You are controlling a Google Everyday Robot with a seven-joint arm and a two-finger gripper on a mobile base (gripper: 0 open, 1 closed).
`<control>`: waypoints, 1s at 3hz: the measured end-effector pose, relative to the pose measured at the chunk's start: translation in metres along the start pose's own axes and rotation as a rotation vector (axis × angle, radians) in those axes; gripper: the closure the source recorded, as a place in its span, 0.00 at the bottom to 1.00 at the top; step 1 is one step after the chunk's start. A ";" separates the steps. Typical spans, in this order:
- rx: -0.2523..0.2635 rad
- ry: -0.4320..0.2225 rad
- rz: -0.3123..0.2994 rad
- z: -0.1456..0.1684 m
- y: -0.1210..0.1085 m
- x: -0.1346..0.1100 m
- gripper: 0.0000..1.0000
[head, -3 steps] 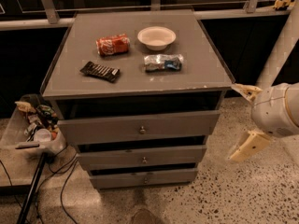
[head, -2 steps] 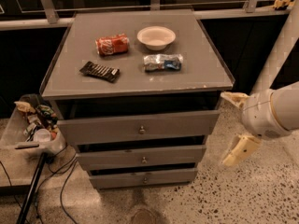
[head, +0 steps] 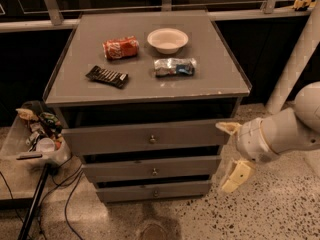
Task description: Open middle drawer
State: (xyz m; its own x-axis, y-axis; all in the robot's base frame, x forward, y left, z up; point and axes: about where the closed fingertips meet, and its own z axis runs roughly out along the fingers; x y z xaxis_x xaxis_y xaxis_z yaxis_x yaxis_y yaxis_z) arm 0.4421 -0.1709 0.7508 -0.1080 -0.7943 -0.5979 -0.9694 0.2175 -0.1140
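Note:
The middle drawer point(head: 150, 168) is a grey flat front with a small round metal knob point(head: 154, 172), shut, between a taller top drawer point(head: 145, 136) and a shorter bottom drawer point(head: 152, 190). My gripper point(head: 231, 153) is at the right of the cabinet, level with the top and middle drawers and just off their right ends. Its two cream fingers point(head: 236, 176) stand wide apart, one above the other, holding nothing.
On the cabinet top point(head: 145, 84) lie a red can point(head: 120, 47), a white bowl point(head: 167, 39), a dark snack bar point(head: 107, 76) and a crinkled packet point(head: 174, 66). A bin of clutter point(head: 37, 136) and cables stand at the left. A white pole point(head: 295, 59) rises at the right.
My gripper has moved left, from well right of the cabinet to close beside the drawers' right ends. The drawers have not moved.

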 end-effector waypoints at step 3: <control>0.069 -0.023 -0.083 0.090 0.010 0.038 0.00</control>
State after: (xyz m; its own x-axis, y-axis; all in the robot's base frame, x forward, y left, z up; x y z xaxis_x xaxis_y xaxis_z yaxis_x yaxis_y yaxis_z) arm 0.4478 -0.1475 0.6552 -0.0217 -0.7980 -0.6022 -0.9573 0.1903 -0.2176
